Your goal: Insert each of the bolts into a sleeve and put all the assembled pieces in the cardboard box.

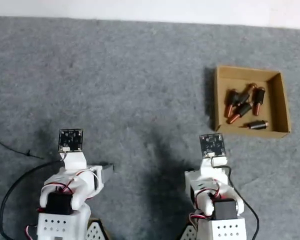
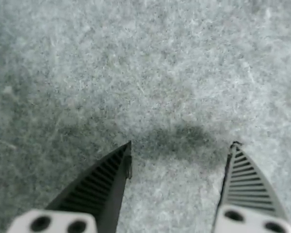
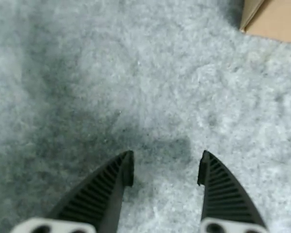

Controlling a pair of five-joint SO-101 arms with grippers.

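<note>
The cardboard box (image 1: 218, 95) sits at the back right of the grey carpet. Inside it lie several assembled pieces (image 1: 242, 104), dark sleeves with copper-coloured bolt ends, and one darker piece (image 1: 257, 124) near its front wall. My left gripper (image 2: 182, 145) is open over bare carpet with nothing between its fingers. My right gripper (image 3: 167, 155) is open too and holds nothing; a corner of the box (image 3: 276, 17) lies ahead of it. In the high view the left arm (image 1: 70, 185) and right arm (image 1: 212, 185) are folded back at the near edge.
A thin black tie (image 1: 17, 150) lies on the carpet left of the left arm, and a black cable (image 1: 12, 187) curves beside that arm's base. Grey carpet (image 1: 140, 90) stretches across the middle and back left.
</note>
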